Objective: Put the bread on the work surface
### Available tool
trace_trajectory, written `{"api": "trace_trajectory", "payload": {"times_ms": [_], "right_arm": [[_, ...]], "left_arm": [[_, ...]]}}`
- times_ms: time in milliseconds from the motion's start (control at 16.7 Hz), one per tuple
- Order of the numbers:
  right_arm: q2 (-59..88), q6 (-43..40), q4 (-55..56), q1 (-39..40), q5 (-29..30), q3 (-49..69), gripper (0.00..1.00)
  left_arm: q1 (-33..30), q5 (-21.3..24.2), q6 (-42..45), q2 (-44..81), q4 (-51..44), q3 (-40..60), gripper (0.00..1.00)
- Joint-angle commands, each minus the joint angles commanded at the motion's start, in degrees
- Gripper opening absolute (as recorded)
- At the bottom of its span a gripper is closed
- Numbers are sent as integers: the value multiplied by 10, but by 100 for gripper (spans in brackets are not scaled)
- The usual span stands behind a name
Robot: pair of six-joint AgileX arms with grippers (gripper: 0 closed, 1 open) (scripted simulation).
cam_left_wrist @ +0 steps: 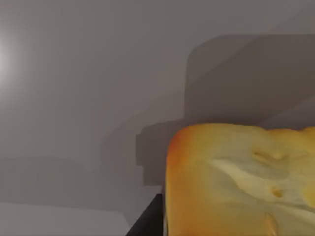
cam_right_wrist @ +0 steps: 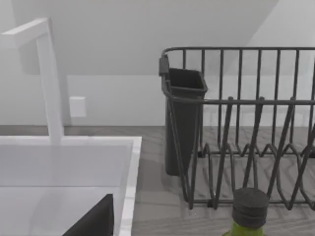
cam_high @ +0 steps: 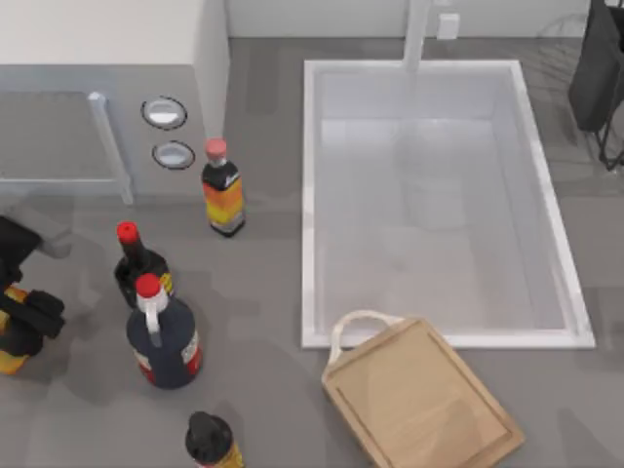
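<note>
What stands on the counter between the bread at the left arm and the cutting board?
In the top view, a dark red-capped bottle stands between the bread, at the left gripper, and the cutting board. A second dark red-capped bottle and a black-capped bottle stand there too.

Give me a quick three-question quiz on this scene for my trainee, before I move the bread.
1. True or false: the bread already lies on the cutting board.
2. Where on the table is the left tool in the top view? A) at the left edge, B) above the cutting board, C) next to the dish rack.
3. Fill in: the board's white loop handle points toward the ____.

Key: 1 false, the board is bare. 2 A. 3 sink.
</note>
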Motion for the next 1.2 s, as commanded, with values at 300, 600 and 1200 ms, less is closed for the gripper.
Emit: {"api": "trace_trajectory", "payload": {"times_ms": [300,600,1200], "right_arm": [[0,0,0,0,0,0,100],[0,0,0,0,0,0,100],[0,0,0,0,0,0,100]], "left_arm": [[0,0,0,0,0,0,0],[-1,0,1,-14,-22,22,0],[-3,0,-3,-87,-230,145,0]]}}
